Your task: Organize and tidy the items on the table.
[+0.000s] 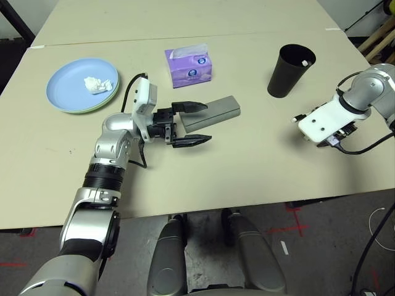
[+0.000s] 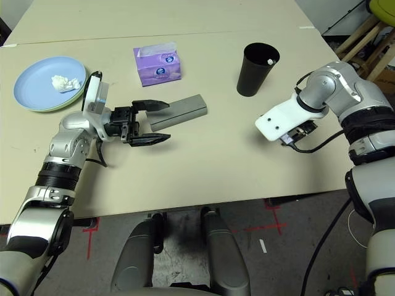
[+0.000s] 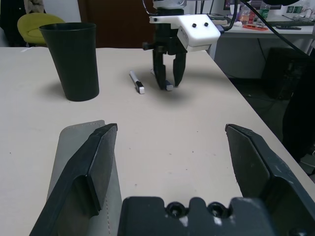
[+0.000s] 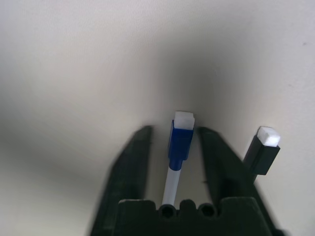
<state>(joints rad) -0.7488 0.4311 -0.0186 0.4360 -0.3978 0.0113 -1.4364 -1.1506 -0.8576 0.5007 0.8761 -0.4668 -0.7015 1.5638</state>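
Note:
My right gripper (image 4: 174, 130) points down at the table (image 1: 247, 166) near its right edge, its fingers closing in around a white pen (image 4: 180, 140) with a blue cap. A second pen (image 4: 263, 147), with a black cap, lies just beside it. The black cup (image 1: 290, 69) stands behind them with a white pen end (image 1: 304, 62) showing at its rim. My left gripper (image 1: 208, 122) is open at mid-table, one finger hovering over the grey glasses case (image 1: 213, 111). At the far left a light blue plate (image 1: 68, 77) sits on a pale green plate (image 1: 92, 110) and holds the tissue wad (image 1: 99, 84).
A purple tissue box (image 1: 189, 66) stands behind the glasses case. A black cable loops off the right wrist beyond the table's right edge. A second table butts against the far edge. Bare tabletop lies between the two arms and along the front edge.

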